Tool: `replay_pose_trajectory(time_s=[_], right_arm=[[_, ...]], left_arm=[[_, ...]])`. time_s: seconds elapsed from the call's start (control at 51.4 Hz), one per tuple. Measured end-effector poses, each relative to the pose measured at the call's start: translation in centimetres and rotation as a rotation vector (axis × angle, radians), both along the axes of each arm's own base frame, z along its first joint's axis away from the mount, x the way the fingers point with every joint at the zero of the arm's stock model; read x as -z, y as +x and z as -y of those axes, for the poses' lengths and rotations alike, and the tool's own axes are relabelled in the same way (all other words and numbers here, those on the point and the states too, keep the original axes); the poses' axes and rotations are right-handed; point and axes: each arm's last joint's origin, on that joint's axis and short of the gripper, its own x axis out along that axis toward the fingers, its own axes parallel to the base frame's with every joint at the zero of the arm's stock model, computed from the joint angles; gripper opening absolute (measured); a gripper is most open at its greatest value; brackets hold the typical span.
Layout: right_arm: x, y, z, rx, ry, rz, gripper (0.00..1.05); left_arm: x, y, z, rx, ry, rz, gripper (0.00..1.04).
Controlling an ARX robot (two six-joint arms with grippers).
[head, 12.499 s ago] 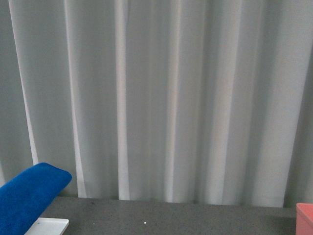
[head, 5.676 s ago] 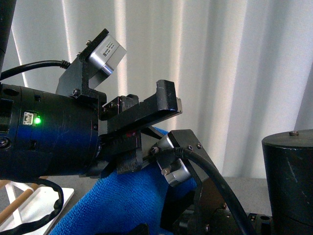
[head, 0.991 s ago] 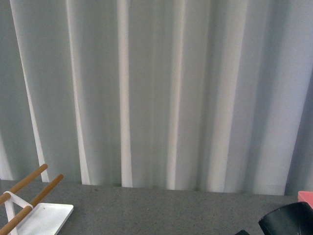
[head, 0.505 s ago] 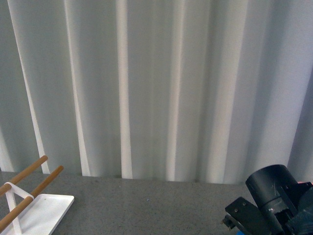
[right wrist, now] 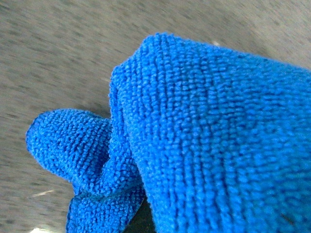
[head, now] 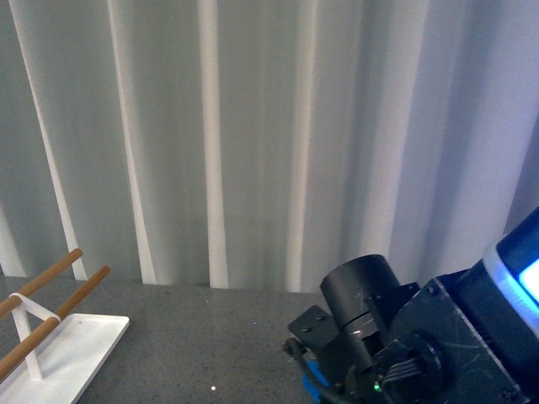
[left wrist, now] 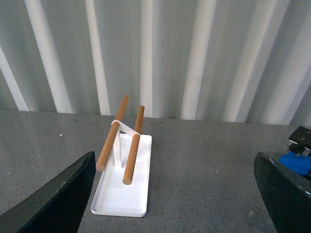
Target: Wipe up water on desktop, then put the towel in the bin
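Wooden-rod rack [left wrist: 132, 155] on speckled desktop [left wrist: 209, 170], blue towel [right wrist: 209, 136] by right arm [head: 413, 345]

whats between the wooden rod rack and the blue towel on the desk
Nothing: in the left wrist view only bare desktop runs from the rack to the towel.

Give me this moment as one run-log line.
left gripper: open, empty | bright blue fuzzy towel: bunched, fills right wrist view, grip unseen | dark grey speckled desktop: behind towel | wooden-rod rack: bare
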Motion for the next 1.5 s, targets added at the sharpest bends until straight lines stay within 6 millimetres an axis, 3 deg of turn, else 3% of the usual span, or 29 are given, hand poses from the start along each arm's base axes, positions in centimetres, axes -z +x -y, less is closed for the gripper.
replay_pose_trajectory(time_s=[0.156,0.272,0.428,0.622,0.875,0.991,1.225,1.38,1.497], right_arm=[[0.1,-1.3,-2.9,-0.083,0.080,-0.013,0.05],[0.1,-2.2,-4.0,-0.107,0.153,-0.038,0.05],[-0.3,-3.4,-4.0,-0.070,0.306,-0.066,0.05],[-2.2,-4.9,-2.6,0.003,0.310,-0.035,0.05],[-8.2,-3.9,1.8,0.233,0.217,0.186,0.05],[-13.2,-3.3,5.6,0.313,0.220,0.302,0.05],[-21.3,-3.2,10.8,0.375,0.175,0.522,0.05],[-23.7,-3.2,14.0,0.462,0.076,0.557,0.05],[-23.7,-3.4,16.4,0.534,0.011,0.481,0.05]], left_arm=[[0.0,0.0,0.0,0.000,0.000,0.000,0.98],[0.0,0.0,0.0,0.000,0.000,0.000,0.98],[0.0,0.0,0.0,0.000,0.000,0.000,0.98],[0.0,0.0,0.0,0.000,0.000,0.000,0.98],[0.0,0.0,0.0,0.000,0.000,0.000,0.98],[0.0,0.0,0.0,0.000,0.000,0.000,0.98],[0.0,0.0,0.0,0.000,0.000,0.000,0.98],[0.0,0.0,0.0,0.000,0.000,0.000,0.98],[0.0,0.0,0.0,0.000,0.000,0.000,0.98]])
